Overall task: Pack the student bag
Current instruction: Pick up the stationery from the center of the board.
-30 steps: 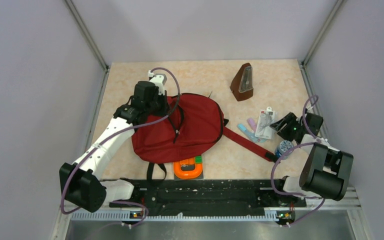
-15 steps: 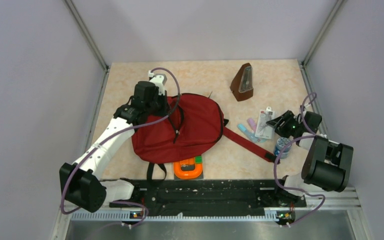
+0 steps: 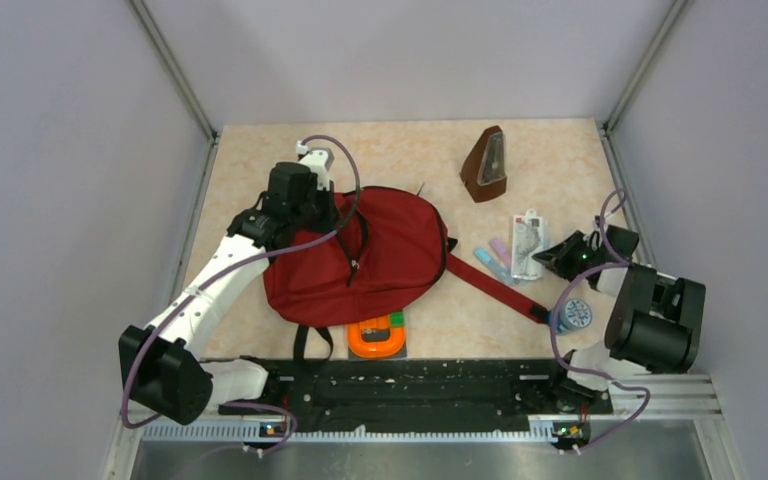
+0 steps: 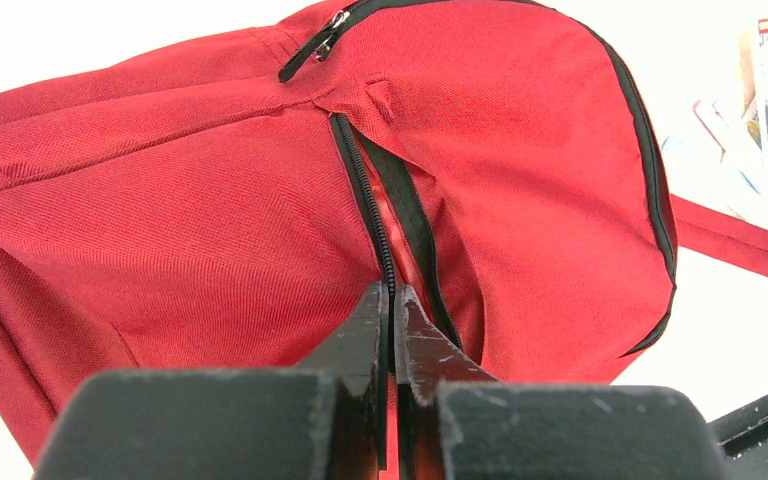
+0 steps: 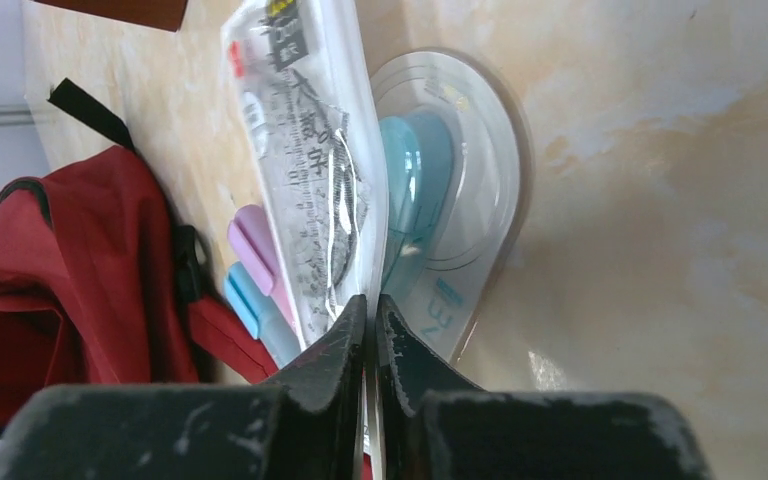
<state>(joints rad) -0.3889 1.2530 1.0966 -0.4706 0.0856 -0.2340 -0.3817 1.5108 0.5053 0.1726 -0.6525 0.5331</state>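
The student bag [image 3: 390, 262], dark red with a black zipper [image 4: 365, 200], lies at the table's middle-left, and its long red strap [image 3: 495, 283] trails to the right. My left gripper [image 3: 346, 224] [image 4: 392, 300] is shut on the zipper edge of the bag's opening. On the right lies a clear plastic packet [image 3: 527, 243] [image 5: 310, 170] with printed text. My right gripper [image 3: 550, 256] [image 5: 372, 305] is shut on that packet's near edge, and the thin film runs between the fingers.
Pink and blue highlighters [image 3: 497, 255] [image 5: 255, 250] lie beside the packet. A round clear case with blue inside [image 3: 576, 313] [image 5: 460, 190] sits near the right arm. A brown metronome [image 3: 485, 165] stands at the back. An orange toy [image 3: 376, 338] lies at the bag's near edge.
My right gripper has closed on the packet's edge and moved only a little. The left arm and the bag have not moved.
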